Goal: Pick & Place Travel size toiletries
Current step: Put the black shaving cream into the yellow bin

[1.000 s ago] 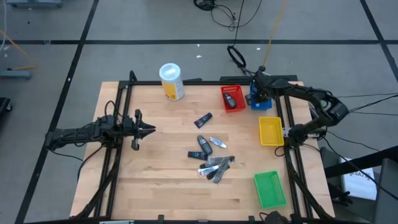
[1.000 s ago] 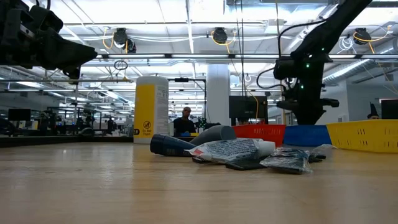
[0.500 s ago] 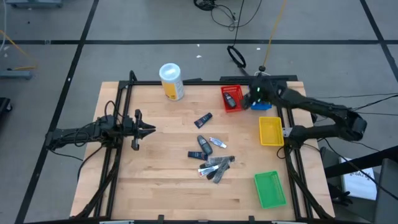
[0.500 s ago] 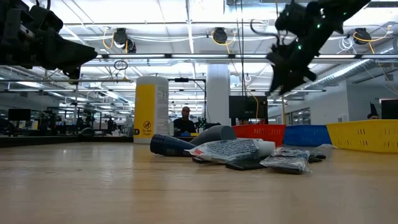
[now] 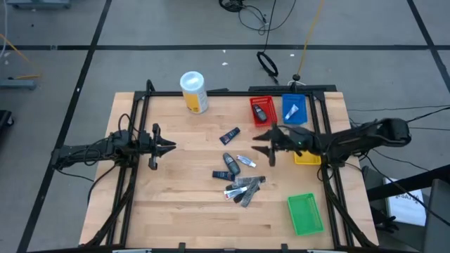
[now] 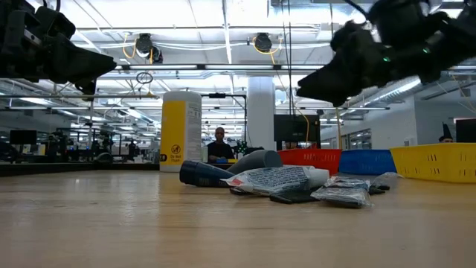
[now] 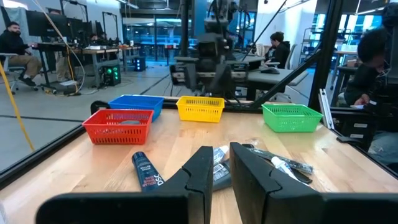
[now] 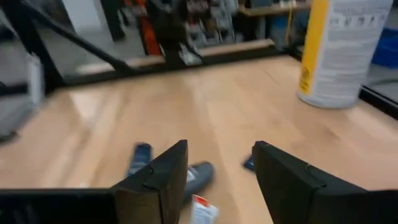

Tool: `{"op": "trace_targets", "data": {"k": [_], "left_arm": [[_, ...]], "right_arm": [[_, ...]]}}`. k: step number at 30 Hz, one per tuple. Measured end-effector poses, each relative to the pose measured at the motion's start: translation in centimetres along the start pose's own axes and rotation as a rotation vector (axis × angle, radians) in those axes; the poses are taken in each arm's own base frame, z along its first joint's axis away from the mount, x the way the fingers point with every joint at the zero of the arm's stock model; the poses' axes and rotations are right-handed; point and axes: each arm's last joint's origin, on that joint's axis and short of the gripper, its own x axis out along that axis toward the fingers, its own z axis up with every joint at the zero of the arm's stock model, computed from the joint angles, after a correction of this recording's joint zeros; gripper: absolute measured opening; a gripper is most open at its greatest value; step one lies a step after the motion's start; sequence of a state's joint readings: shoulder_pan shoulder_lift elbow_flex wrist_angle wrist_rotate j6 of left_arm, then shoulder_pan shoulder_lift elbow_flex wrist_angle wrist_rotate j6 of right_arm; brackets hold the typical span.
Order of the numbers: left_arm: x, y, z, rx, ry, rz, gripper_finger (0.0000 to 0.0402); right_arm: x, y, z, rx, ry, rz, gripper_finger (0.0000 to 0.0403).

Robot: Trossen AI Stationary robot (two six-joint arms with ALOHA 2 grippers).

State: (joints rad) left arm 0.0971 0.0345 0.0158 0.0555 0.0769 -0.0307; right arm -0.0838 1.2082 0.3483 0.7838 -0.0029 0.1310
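R hand (image 5: 261, 144) empty, fingers apart, I aim it over mid worktop (image 5: 176, 204) at toiletries (image 5: 239, 184) for next pick | pile loose at centre, one in red bin (image 5: 263, 111), one in blue bin (image 5: 294, 109) | L hand (image 5: 163, 147) nearly closed, empty, parked left

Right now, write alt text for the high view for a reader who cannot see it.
Seen from above, the right gripper hovers open over the wooden table, beside a loose cluster of travel size toiletries. The left gripper waits at the table's left side. Red, blue, yellow and green bins line the right edge, and a white canister stands at the far edge.
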Motion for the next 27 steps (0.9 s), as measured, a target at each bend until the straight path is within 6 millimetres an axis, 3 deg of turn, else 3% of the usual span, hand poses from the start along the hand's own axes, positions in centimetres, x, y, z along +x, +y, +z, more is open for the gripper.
{"op": "trace_targets", "data": {"k": [6, 15, 21, 27], "left_arm": [[0.0, 0.0, 0.0, 0.0, 0.0, 0.0, 0.0051], [0.0, 0.0, 0.1, 0.005, -0.015, -0.001, 0.0051], [-0.2, -0.1, 2.1, -0.058, -0.217, -0.014, 0.0051], [-0.9, 0.1, 4.2, 0.0, -0.454, 0.076, 0.0051]], "right_arm": [[-1.0, 1.2, -2.5, -0.001, -0.065, 0.049, 0.0171], [0.5, 2.2, -4.2, -0.019, 0.034, 0.022, 0.0171], [1.2, 2.1, -5.0, -0.014, 0.079, 0.014, 0.0171], [1.3, 1.8, -5.6, -0.024, 0.104, -0.062, 0.0171]]}}
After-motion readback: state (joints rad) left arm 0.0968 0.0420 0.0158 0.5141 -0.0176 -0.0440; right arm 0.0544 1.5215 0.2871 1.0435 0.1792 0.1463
